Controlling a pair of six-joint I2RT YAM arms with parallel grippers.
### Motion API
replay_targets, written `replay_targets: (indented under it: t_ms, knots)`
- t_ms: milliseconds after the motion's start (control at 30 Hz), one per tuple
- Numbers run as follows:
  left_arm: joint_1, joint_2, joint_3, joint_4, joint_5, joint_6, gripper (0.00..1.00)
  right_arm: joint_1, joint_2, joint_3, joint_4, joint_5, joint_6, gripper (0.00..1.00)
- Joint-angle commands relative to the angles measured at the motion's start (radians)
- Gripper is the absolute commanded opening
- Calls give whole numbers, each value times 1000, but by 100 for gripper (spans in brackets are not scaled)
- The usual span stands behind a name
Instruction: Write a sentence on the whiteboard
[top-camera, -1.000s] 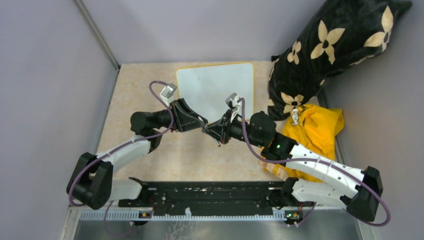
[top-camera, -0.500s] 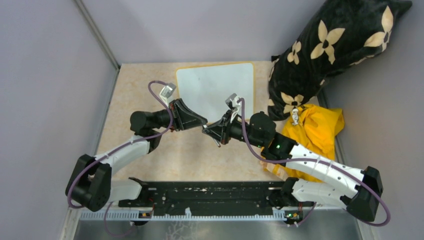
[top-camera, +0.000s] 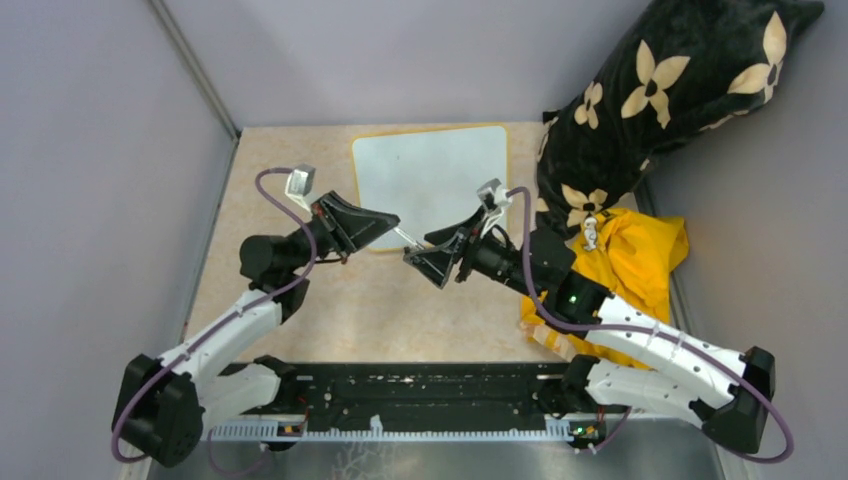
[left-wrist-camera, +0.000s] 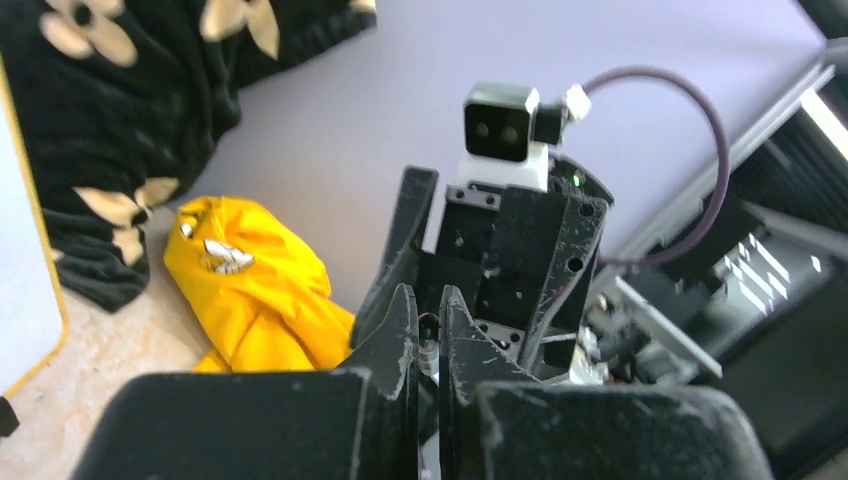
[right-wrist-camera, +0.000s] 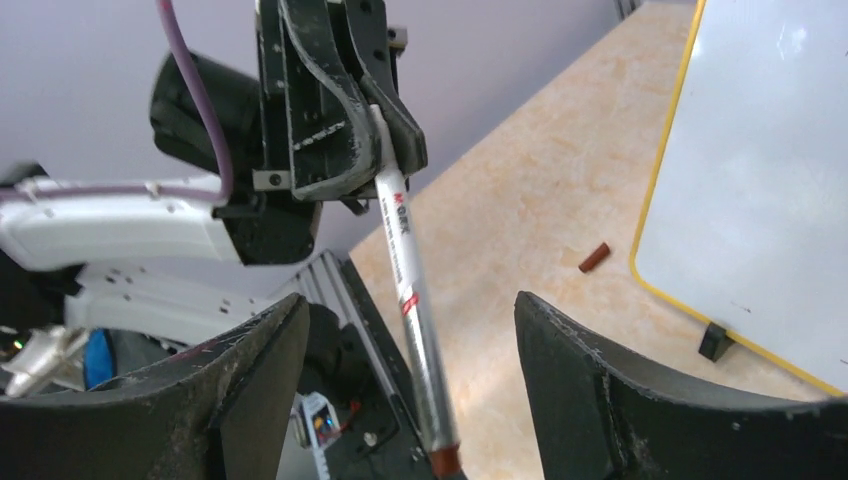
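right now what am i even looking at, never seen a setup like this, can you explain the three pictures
These are two robot arms bolted to the near edge of a table, each ending in a two-finger gripper. One picture looks down from above and behind; the other two come from a camera on each wrist. The left gripper is shut on a marker, whose free end reaches between the open fingers of the right gripper. On the table lies a blank-looking whiteboard with a yellow frame, and near it a small reddish-brown piece, perhaps the marker's cap. At the right sit a black flowered cushion and a yellow cloth.
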Motion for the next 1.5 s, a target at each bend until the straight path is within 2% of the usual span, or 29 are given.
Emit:
replay_targets:
  t_ms: [0, 100, 233, 400, 667, 933, 1467]
  knots:
    - [-4, -100, -24, -115, -280, 16, 0, -13, -48, 38, 129, 69, 107, 74]
    - [-3, -152, -22, -163, -386, -9, 0, -51, -27, 49, 178, 37, 202, 75]
    - [-4, -194, -18, -208, -457, -54, 0, -117, 17, 19, 339, -74, 346, 73]
    - [-4, -232, -26, -254, -512, -79, 0, -120, 81, 23, 493, -129, 402, 69]
    - [-4, -259, -59, -270, -595, -151, 0, -120, 186, 65, 578, -141, 446, 63]
    - [-4, -269, -69, -288, -623, -164, 0, -111, 238, 76, 601, -95, 450, 55]
    - [-25, -257, -94, -266, -636, -185, 0, -70, 312, 163, 488, -23, 358, 44]
